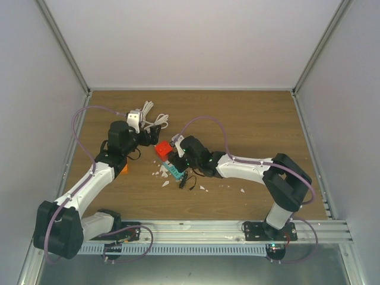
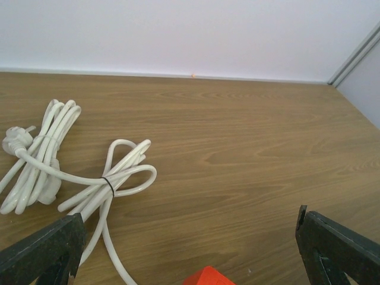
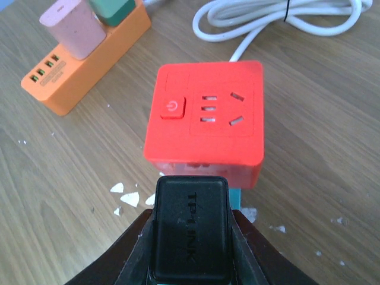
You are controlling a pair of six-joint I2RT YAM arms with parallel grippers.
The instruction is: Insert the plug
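Note:
A red cube socket (image 3: 205,116) lies on the wooden table with its power button and outlet holes facing up; it also shows in the top view (image 1: 162,149). My right gripper (image 3: 190,228) is shut on a black TP-LINK plug adapter (image 3: 190,237), held just in front of the cube's near side. My left gripper (image 2: 190,249) is open and empty, its black fingers (image 2: 41,252) spread wide over the cube's far corner (image 2: 208,276). In the top view the left gripper (image 1: 148,138) sits just left of the cube and the right gripper (image 1: 176,155) just right of it.
An orange power strip (image 3: 83,59) with a pink and a green adapter plugged in lies left of the cube. A coiled white cable (image 2: 71,172) lies beyond it. A teal object (image 3: 236,196) pokes out under the cube. White flakes (image 3: 124,196) litter the table.

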